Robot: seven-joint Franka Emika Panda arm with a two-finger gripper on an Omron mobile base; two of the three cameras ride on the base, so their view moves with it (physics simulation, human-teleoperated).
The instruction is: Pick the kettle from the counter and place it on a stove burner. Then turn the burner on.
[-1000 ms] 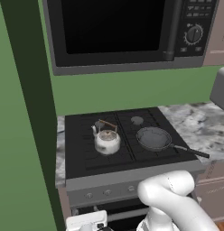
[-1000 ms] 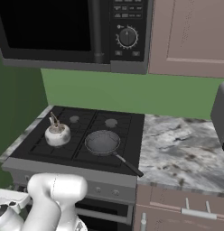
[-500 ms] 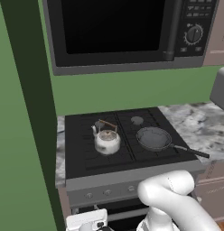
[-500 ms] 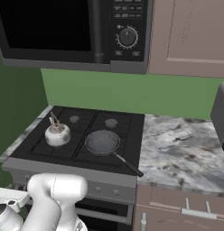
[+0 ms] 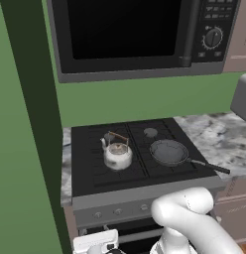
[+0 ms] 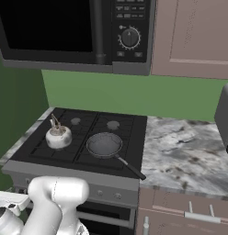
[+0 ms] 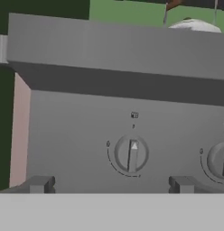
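The black four-burner stove top [image 5: 140, 154] carried the small white-silver kettle with its arched brown wire handle [image 5: 117, 155] on the front-left grate, over its burner and off the grey-and-white marbled counter [image 6: 189, 153], with the dark round frying pan [image 5: 169, 151] just beside it; placement looked complete and the burner-on step was in hand. The two-finger gripper [image 7: 109, 185] stood open, one dark fingertip [image 7: 39, 184] either side of the round grey knob [image 7: 131, 154], whose pointer sat upright. Next move likely calls for advancing, closing and twisting; a second knob [image 7: 218, 161] sat near, the panel's left edge well apart.
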